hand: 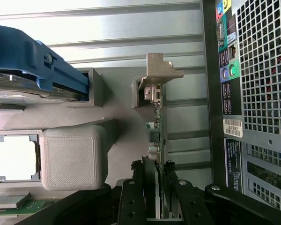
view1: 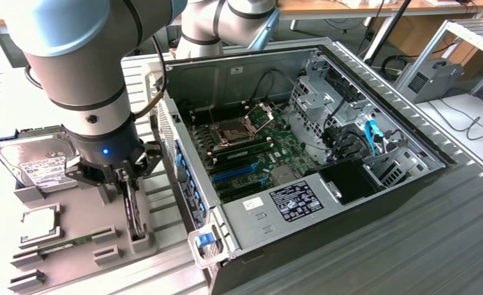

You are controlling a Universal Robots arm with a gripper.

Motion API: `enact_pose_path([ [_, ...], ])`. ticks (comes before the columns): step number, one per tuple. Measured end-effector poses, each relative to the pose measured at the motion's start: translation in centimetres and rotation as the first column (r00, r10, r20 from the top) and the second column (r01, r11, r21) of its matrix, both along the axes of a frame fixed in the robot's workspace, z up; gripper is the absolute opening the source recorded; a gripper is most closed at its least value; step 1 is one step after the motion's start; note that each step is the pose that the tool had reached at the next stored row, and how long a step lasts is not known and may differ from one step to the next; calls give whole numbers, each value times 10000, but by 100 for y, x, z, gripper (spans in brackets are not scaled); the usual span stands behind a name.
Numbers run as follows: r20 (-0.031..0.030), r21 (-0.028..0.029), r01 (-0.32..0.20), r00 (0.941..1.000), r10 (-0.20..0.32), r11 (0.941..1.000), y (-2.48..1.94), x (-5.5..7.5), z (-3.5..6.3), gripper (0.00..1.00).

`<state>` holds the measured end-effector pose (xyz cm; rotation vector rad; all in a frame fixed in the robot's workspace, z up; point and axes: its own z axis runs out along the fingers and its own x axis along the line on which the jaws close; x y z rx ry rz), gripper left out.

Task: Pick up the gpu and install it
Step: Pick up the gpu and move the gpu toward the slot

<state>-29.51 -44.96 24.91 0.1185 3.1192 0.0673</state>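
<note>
Jaws snug on both faces of the upright gpu (hand: 158,126)

Bright, even light fills both views. In the wrist view the ribbed tabletop (hand: 107,18) glares white and the processor (hand: 16,157) is blown out, while the gpu (hand: 158,117) bracket gleams. The computer case (view1: 217,80) interior sits in soft shadow.

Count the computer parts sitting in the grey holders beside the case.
4: hard drive farthest back, CPU in front of it, memory stick nearer still, gpu edge-on next to the case. The arm may hide more.
</note>
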Motion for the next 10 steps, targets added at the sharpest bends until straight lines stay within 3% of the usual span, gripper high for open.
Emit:
enact_pose_path([
  [10,0,1,0,10000,0,10000,0,0,22,29],
])
